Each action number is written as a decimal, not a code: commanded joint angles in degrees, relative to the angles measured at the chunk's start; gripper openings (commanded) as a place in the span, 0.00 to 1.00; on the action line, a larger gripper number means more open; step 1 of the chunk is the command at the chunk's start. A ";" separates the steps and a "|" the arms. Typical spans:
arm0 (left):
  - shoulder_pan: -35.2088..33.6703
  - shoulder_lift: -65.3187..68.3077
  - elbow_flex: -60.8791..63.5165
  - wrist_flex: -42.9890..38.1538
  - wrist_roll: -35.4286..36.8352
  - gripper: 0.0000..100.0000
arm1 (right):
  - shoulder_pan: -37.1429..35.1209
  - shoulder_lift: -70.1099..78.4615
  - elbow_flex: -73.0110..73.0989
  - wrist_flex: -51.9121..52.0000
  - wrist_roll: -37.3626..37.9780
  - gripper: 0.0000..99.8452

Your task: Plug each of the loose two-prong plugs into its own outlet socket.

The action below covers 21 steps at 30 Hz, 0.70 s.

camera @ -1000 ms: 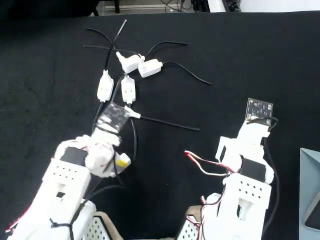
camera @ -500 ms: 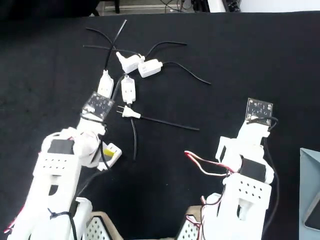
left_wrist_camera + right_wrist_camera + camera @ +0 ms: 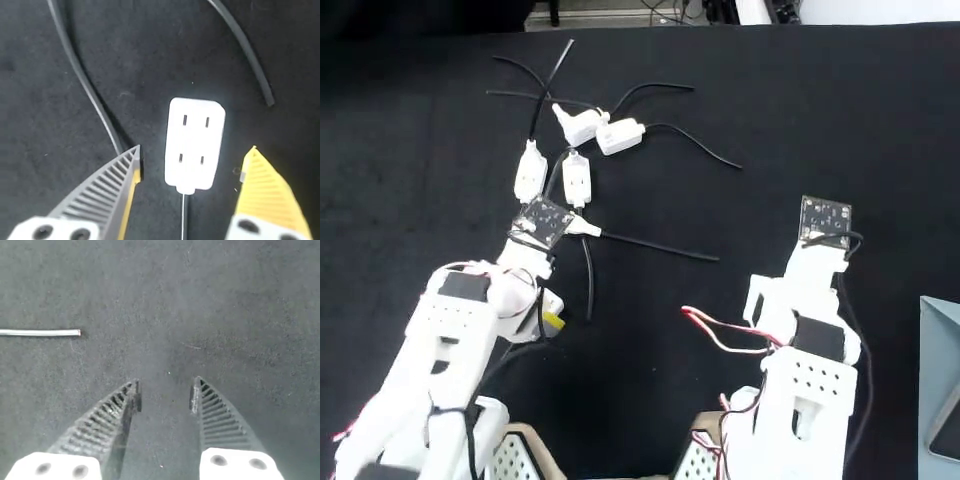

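Note:
Several white outlet sockets lie at the far left of the black cloth: one (image 3: 530,172), one (image 3: 577,178), one (image 3: 578,124) and one (image 3: 620,135), each with a black cord. A loose two-prong plug (image 3: 582,226) lies just in front of them, its cord running right. My left gripper (image 3: 195,150) is open, with a white socket (image 3: 194,145) lying slots-up between the grey finger (image 3: 120,180) and the yellow finger (image 3: 262,185), touching neither. My left wrist (image 3: 532,300) sits right beside the plug. My right gripper (image 3: 165,390) is open over bare cloth, with its wrist (image 3: 825,220) at mid right.
Black cords (image 3: 655,245) cross the cloth between the arms, and a cord end (image 3: 40,332) lies ahead of the right gripper. A grey box (image 3: 940,380) stands at the right edge. Red and white arm wires (image 3: 720,335) loop near the right arm's base.
My left arm swung left toward the sockets, then back right beside the plug. The right arm shifted slightly left.

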 commanded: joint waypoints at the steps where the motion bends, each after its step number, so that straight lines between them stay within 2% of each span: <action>1: 1.01 7.30 -0.48 -4.92 -0.35 0.30 | -1.05 -0.66 -0.40 -0.18 0.09 0.16; 6: 7.78 11.87 -1.80 -4.84 -0.35 0.18 | -0.97 -0.66 -0.40 -0.18 0.09 0.16; 11: 13.67 11.87 -2.24 -4.84 0.00 0.16 | -0.79 -0.66 -0.40 -0.18 0.09 0.16; 14: 12.62 11.87 -3.30 -4.75 0.18 0.16 | -0.79 -0.66 -0.40 -0.18 0.09 0.16; 18: 6.29 11.87 -4.88 -4.66 3.87 0.17 | -0.70 -0.66 -0.40 -0.18 0.09 0.16; 21: 2.59 11.87 -6.55 -1.58 4.57 0.28 | -0.97 -0.57 -0.75 -0.18 0.09 0.17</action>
